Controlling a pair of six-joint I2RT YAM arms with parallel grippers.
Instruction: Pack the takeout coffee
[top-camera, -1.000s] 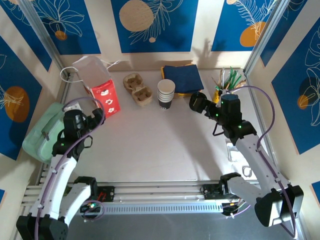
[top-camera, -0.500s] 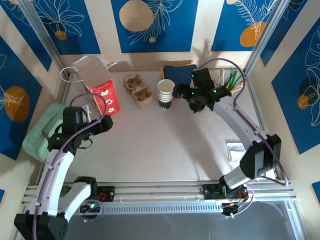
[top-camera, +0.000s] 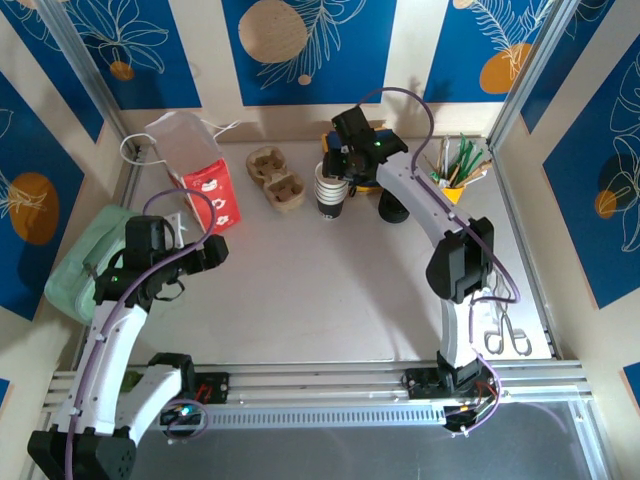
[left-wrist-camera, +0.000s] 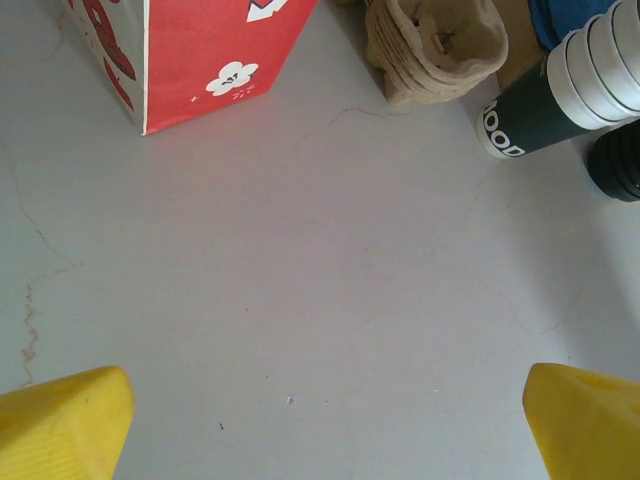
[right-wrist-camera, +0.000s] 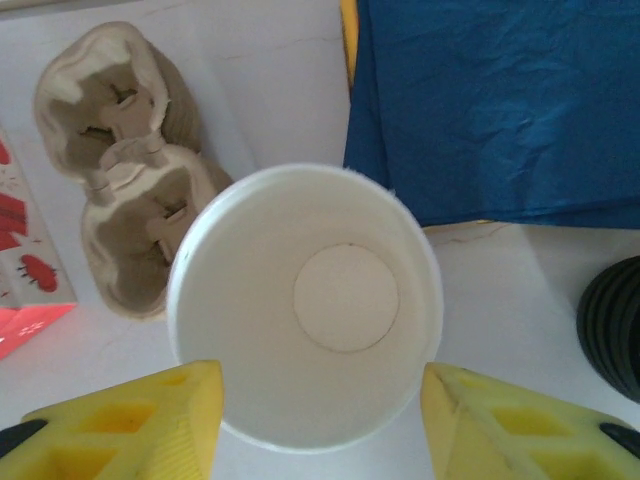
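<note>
A stack of black lids stands on the table (top-camera: 330, 290) at about one o'clock in the top view, just to the three o'clock side of the stack of lidless cups (top-camera: 332, 190) and near the front edge of the blue napkins (top-camera: 368, 155). From above I see mostly the round top lid. The right gripper (top-camera: 336, 172) is not on it. In the right wrist view its yellow fingers (right-wrist-camera: 130, 420) are spread apart, one at each side of the white rim of the top stacked cup, with nothing clamped. The lid stack's ribbed edge sits off at three o'clock in that view. The left gripper (left-wrist-camera: 320, 420) hangs at about nine o'clock over bare table. Its jaws are wide and empty, and the red bag (left-wrist-camera: 200, 60) and the pulp carrier (left-wrist-camera: 435, 45) lie ahead of it toward twelve. I judge the coffee to be light but easy to spoil. Its paper wall will dent under a hard squeeze, a push-on lid can pop off if pinched or lifted by its edge, and any tilt risks a spill if the cup is filled. The safest hold is probably across the cup wall just under the lid rim, where the paper is stiffest, with a gentle squeeze and the cup kept upright.
</note>
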